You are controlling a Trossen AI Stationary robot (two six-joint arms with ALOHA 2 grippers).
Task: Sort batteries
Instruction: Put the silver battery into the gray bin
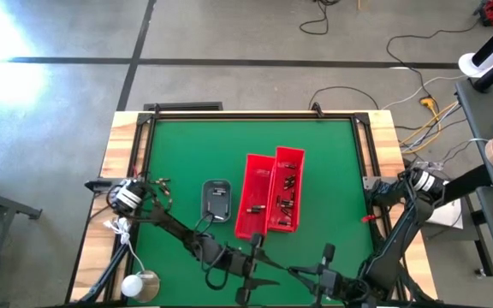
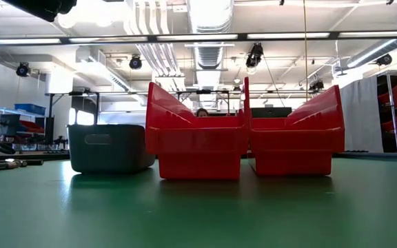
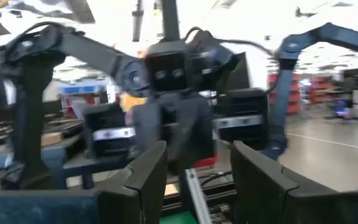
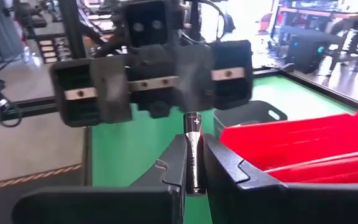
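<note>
Your right gripper (image 4: 194, 163) is clamped on a battery (image 4: 194, 152) standing upright between its fingers; your left gripper (image 3: 197, 177) faces it with jaws spread and empty. Both hover at the table's near edge, near the red bins (image 1: 270, 192), which hold more batteries (image 1: 286, 195), and the grey tray (image 1: 216, 199).

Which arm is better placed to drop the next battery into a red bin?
The right: its end effector already grips a battery beside the red bins. The left end effector is open, empty.
</note>
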